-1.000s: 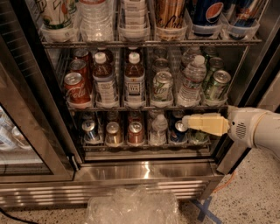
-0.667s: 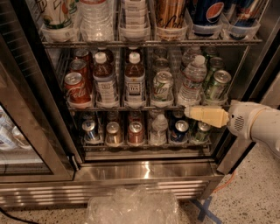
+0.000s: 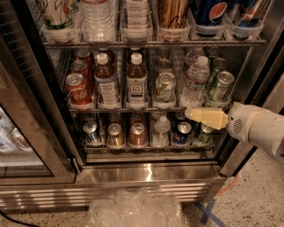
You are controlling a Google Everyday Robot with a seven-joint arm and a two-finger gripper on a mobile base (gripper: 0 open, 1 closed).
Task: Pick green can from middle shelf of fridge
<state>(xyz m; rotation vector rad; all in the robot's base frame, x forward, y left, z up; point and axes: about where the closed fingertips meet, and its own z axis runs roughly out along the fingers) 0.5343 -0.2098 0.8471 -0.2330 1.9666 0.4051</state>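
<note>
The green can (image 3: 220, 86) stands upright at the right end of the middle shelf (image 3: 133, 108) of the fridge (image 3: 146, 174), with another can behind it. A water bottle (image 3: 195, 81) stands just left of it, then a paler silver-green can (image 3: 165, 88). A red cola can (image 3: 79, 90) is at the shelf's left end. My gripper (image 3: 189, 114) reaches in from the right on a white arm (image 3: 257, 128). Its cream tip is in front of the shelf's front edge, below the water bottle and lower left of the green can.
The glass door (image 3: 26, 146) stands shut at the left. The upper rack holds cups and Pepsi cans (image 3: 208, 12). The lower rack holds several cans (image 3: 137, 135) and a bottle. Tea bottles (image 3: 136, 82) stand mid-shelf. Crumpled clear plastic (image 3: 133, 208) and blue tape (image 3: 208, 213) lie on the floor.
My gripper has moved a little at the same height, near the front edge of the middle shelf. The cans and bottles have not moved.
</note>
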